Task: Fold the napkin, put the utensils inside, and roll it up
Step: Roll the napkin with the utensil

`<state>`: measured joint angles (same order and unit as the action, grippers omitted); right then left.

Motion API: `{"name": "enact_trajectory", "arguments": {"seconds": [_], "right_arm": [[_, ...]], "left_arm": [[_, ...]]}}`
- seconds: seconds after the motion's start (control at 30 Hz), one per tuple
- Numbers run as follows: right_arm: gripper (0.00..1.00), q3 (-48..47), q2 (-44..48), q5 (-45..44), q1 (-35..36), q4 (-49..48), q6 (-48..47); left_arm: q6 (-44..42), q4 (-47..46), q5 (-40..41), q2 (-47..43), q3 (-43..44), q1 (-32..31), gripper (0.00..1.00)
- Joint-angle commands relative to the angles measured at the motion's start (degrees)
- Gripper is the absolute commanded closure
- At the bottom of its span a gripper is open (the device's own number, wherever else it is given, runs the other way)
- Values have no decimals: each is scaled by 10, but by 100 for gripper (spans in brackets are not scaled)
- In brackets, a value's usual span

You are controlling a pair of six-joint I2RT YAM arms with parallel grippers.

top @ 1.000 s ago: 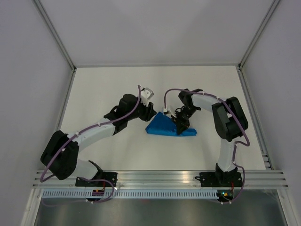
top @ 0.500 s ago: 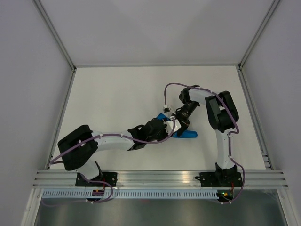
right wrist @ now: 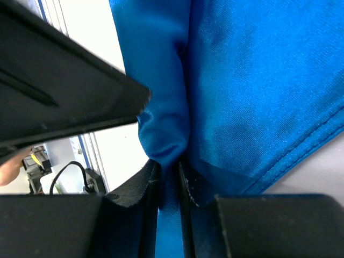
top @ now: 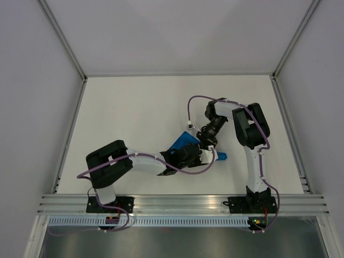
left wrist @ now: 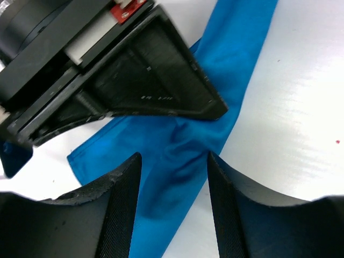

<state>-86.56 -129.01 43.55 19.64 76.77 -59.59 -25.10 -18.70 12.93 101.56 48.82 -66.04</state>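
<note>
The fingers [right wrist: 142, 188] of the right gripper [right wrist: 169, 169] were pinched tight on a fold of the blue napkin [right wrist: 258, 80]. The left gripper [left wrist: 173, 158] hung over it, spread wide, holding nothing. The napkin lay crumpled on the white table [top: 134, 107].

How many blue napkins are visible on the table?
1. The napkin lies crumpled near the middle of the table; the right gripper pinches a fold, the left gripper hovers open over it. The left arm hides part of it.

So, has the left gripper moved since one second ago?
Yes. The left gripper went right and toward the near rail, now over the napkin.
</note>
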Motion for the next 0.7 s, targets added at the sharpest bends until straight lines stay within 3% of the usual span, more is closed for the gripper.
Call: {"name": "enact_trajectory", "arguments": {"seconds": [0.0,0.47,0.57,0.67], "right_arm": [[76,-2,-35,-76,-1,-80,-32],[75,-8,-43,-79,-4,-82,-25],[74,-11,-44,-76,-5,-80,-24],[72,-12,-41,-73,-5,-80,-22]], "left_arm": [[-33,-27,-15,21,23,-9,42],[-16,-11,-55,50,23,0,44],[-7,-5,-72,58,24,12,52],[3,9,-97,64,25,22,68]]}}
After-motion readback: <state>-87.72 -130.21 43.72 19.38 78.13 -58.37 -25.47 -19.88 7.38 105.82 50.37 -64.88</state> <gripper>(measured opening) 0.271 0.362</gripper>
